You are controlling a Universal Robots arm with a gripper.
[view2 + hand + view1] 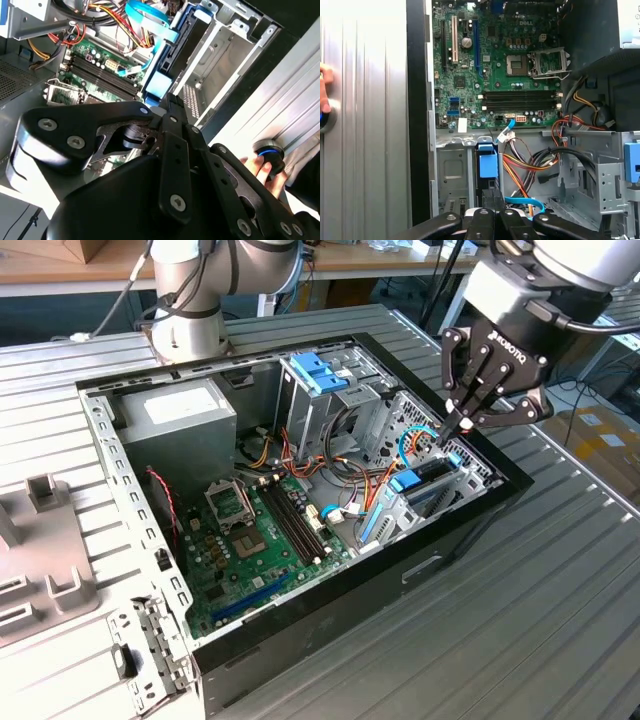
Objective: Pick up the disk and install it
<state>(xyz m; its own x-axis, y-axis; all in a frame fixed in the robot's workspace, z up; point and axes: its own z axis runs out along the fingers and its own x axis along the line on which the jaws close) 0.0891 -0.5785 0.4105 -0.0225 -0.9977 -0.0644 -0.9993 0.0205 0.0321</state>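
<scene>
The disk (425, 480) stands on edge in the drive bay at the exterior view's right end of the open computer case (330, 615), with its blue rail and tab facing up. In both wrist views it appears as a narrow dark slab with a blue tab (488, 164) (172, 55) between the bay's metal walls. My gripper (458, 425) hangs right over the disk's upper end, fingers drawn together to a point, nothing visible between them. The fingertips (170, 99) (492, 212) sit just above the disk's edge; I cannot tell if they touch it.
Inside the case lie the green motherboard (250, 540), a grey power supply (180, 425), a metal cage with a light-blue top (320, 375) and loose coloured cables (530, 162). A person's hand (260, 167) rests on a blue-lit button on the ribbed table (520, 620).
</scene>
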